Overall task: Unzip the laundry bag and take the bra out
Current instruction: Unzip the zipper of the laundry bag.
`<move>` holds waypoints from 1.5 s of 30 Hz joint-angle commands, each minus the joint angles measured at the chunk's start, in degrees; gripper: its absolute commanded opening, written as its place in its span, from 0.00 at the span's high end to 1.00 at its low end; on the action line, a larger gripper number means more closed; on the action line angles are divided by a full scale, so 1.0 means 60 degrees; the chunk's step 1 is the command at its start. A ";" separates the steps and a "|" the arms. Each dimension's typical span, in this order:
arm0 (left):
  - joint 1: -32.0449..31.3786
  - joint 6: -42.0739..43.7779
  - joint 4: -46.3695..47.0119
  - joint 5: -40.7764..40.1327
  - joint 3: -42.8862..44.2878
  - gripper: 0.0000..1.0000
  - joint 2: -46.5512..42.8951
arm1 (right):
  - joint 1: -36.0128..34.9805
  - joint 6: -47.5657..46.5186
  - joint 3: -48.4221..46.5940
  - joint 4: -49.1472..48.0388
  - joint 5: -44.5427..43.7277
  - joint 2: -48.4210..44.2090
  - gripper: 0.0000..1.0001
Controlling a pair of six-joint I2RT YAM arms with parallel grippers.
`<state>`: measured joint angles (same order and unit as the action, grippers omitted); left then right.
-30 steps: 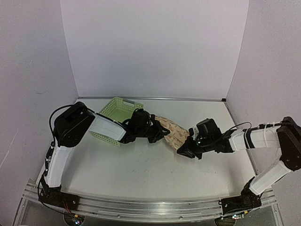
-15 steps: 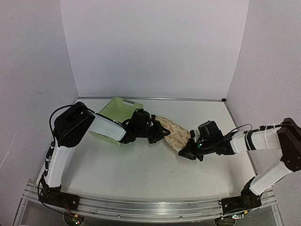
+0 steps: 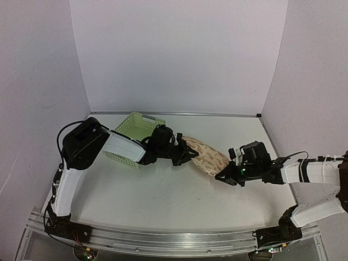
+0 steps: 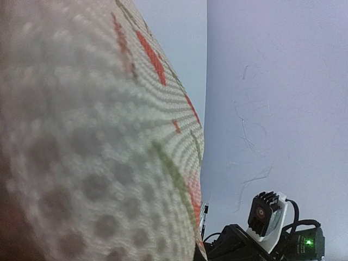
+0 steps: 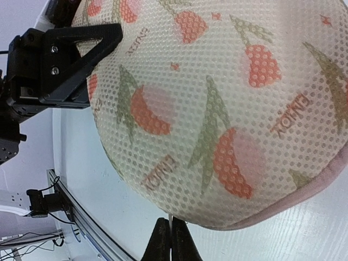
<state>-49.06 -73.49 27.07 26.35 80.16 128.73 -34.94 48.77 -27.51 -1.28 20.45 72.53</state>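
Note:
The laundry bag (image 3: 205, 155), a beige mesh pouch with red and green motifs, is held stretched between both arms above the table. My left gripper (image 3: 184, 154) is shut on its left end; one black finger (image 5: 76, 54) presses against the mesh. In the left wrist view the bag (image 4: 98, 136) fills the left side of the frame and hides that gripper's fingers. My right gripper (image 5: 171, 232) is shut on a thin white zipper pull (image 5: 171, 219) at the lower rim of the bag (image 5: 217, 109), at its right end (image 3: 223, 175). The bra is hidden.
A light green slotted basket (image 3: 130, 133) stands behind the left forearm at the back left. White walls close in the table on three sides. The metal rail (image 3: 163, 242) with the arm bases runs along the near edge.
The right gripper has shut on the zipper pull and moved right. The bag's right end has stretched out with it. The left arm stays put.

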 commanded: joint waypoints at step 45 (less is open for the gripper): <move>0.0595 0.0955 -0.0933 0.3537 0.1697 0.87 -0.0248 | 0.0061 -0.1325 0.1289 0.3147 -0.2935 -0.5116 1.00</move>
<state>-47.16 -70.02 22.35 46.02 88.12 132.62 -34.22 40.07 -20.43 17.85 2.42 43.27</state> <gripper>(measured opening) 0.072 0.024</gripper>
